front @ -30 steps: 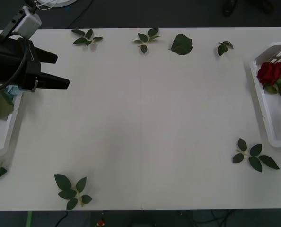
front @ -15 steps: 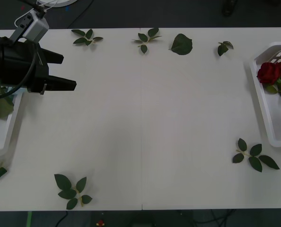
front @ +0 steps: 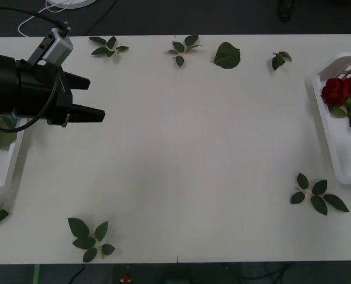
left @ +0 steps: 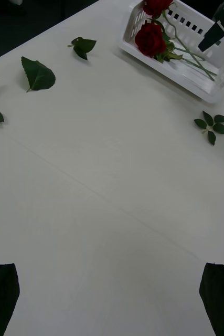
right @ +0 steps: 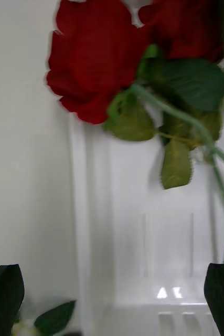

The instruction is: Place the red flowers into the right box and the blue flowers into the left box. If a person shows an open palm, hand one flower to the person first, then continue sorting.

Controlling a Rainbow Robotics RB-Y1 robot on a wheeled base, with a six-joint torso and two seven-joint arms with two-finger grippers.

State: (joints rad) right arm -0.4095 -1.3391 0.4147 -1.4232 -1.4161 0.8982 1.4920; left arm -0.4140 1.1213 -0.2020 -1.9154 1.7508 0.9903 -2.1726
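Left gripper (front: 93,97) hangs wide and empty at the frame's left beside the left box (front: 1,171), right gripper (right: 112,299) spread wide over the roses (front: 336,90) lying in the right box (front: 329,142), so sorting looks finished.

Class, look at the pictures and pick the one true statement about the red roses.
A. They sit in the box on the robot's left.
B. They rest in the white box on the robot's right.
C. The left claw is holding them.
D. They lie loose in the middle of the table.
B: the red roses lie inside the right box, while the left claw is open and holds nothing.
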